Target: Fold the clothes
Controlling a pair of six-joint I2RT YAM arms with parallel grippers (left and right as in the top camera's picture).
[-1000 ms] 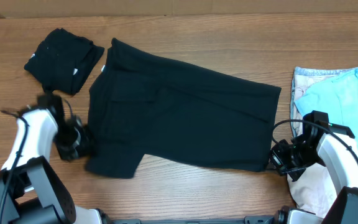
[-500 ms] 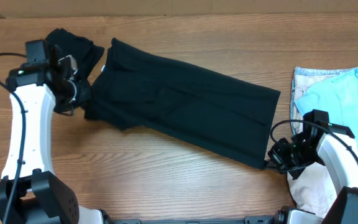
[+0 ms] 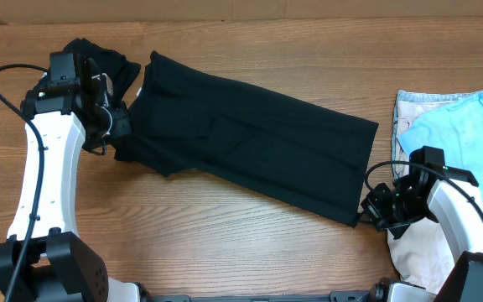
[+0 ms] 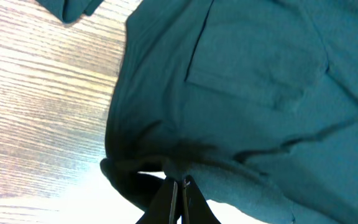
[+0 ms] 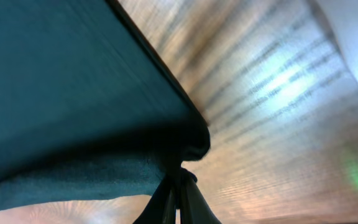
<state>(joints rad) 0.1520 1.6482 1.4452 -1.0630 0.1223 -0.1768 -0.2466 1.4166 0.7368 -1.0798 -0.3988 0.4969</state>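
Left tool [image 4: 179, 185] clamping black garment [image 3: 250, 143], blue shirt [image 3: 464, 138] overhead only

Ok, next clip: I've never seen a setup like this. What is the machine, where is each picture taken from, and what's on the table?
Two white robot arms sit at a wooden table, each ending in a two-finger gripper. The wide picture looks down from above. The two close-ups come from cameras on the wrists, looking along the fingers. A black garment lies across the middle. The left gripper pinches its edge at one end, and the right gripper pinches a corner at the other. Both are shut on the cloth. A folded dark item lies at the far left, and a light blue shirt lies on a pale cloth at the right.
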